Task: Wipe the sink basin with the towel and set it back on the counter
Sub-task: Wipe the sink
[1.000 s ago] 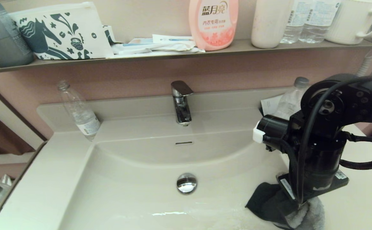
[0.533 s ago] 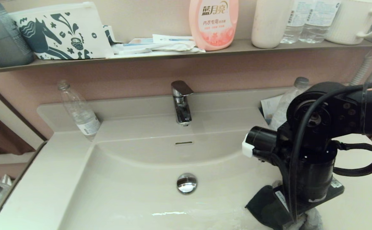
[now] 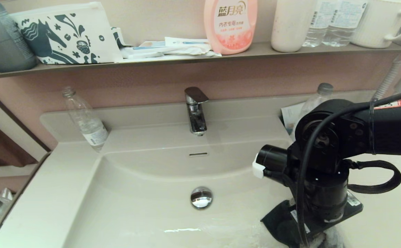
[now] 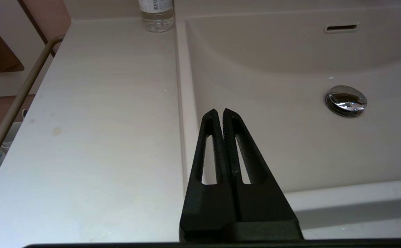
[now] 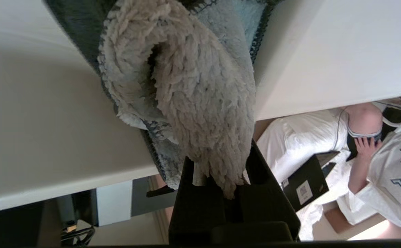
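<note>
Pinching a fold of the towel (image 5: 200,103), the right end effector (image 5: 221,172) points down at the right rim of the sink basin (image 3: 145,213), near the front edge. From the head view the towel (image 3: 279,224) shows its dark face hanging onto the basin's right slope, with a little grey fluff under the wrist. The drain plug (image 3: 201,197) sits apart to the left of it, and the faucet (image 3: 195,110) stands behind the basin. The left end effector (image 4: 223,117), its fingers pressed together, hovers over the basin's left rim beside the counter (image 4: 100,120), where a clear bottle (image 4: 156,13) stands at the back. A second bottle (image 3: 316,100) stands behind the right arm.
</note>
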### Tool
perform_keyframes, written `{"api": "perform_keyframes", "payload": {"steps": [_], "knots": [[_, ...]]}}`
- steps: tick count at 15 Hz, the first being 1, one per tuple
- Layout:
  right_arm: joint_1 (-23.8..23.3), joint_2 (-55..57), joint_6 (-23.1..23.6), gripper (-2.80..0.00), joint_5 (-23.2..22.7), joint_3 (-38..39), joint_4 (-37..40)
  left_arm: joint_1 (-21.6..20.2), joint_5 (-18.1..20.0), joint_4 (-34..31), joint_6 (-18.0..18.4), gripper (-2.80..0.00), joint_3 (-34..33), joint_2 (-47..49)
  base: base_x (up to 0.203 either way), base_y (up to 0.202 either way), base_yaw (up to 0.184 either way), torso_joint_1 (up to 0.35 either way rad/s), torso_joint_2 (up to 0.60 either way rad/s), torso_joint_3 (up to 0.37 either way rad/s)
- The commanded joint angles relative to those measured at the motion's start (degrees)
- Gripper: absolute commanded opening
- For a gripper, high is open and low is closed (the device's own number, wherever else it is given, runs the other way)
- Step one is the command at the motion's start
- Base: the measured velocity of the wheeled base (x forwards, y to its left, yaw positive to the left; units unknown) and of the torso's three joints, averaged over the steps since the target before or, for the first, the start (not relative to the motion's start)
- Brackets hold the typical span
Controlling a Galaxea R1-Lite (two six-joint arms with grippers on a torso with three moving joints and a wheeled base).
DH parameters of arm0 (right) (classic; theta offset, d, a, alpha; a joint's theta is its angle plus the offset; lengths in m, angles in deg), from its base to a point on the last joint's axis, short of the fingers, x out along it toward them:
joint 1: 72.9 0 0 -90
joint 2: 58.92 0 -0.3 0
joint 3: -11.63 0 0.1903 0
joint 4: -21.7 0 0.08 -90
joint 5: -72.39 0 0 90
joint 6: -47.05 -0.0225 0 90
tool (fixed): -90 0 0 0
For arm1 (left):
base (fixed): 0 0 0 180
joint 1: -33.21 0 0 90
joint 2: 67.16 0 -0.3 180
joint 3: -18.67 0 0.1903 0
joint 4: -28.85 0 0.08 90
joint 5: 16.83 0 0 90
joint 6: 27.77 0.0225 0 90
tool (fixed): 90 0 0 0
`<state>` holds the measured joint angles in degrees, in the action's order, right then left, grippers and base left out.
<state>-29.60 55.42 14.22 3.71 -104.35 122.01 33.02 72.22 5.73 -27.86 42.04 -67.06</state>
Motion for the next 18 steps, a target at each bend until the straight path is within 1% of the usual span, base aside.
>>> {"api": "perform_keyframes", "payload": {"steps": [1, 4, 8, 18], "knots": [[-0.3, 0.0, -0.1, -2.80, 0.4, 0.3, 0.4, 0.0, 0.0, 0.0, 0.0, -2.80, 0.0, 0.0, 0.000, 0.000, 0.000, 0.000, 0.00, 0.000], [-2.2, -0.1, 0.4, -2.80, 3.2, 0.2, 0.4, 0.0, 0.0, 0.0, 0.0, -2.80, 0.0, 0.0, 0.000, 0.000, 0.000, 0.000, 0.00, 0.000], [-4.5, 0.2, 1.9, -2.80, 3.4, -0.4, -0.1, 0.0, 0.0, 0.0, 0.0, -2.80, 0.0, 0.1, 0.000, 0.000, 0.000, 0.000, 0.00, 0.000], [-10.2, 3.3, 3.7, -2.80, 4.0, -9.2, -0.3, 0.0, 0.0, 0.0, 0.0, -2.80, 0.0, 0.1, 0.000, 0.000, 0.000, 0.000, 0.00, 0.000]]}}
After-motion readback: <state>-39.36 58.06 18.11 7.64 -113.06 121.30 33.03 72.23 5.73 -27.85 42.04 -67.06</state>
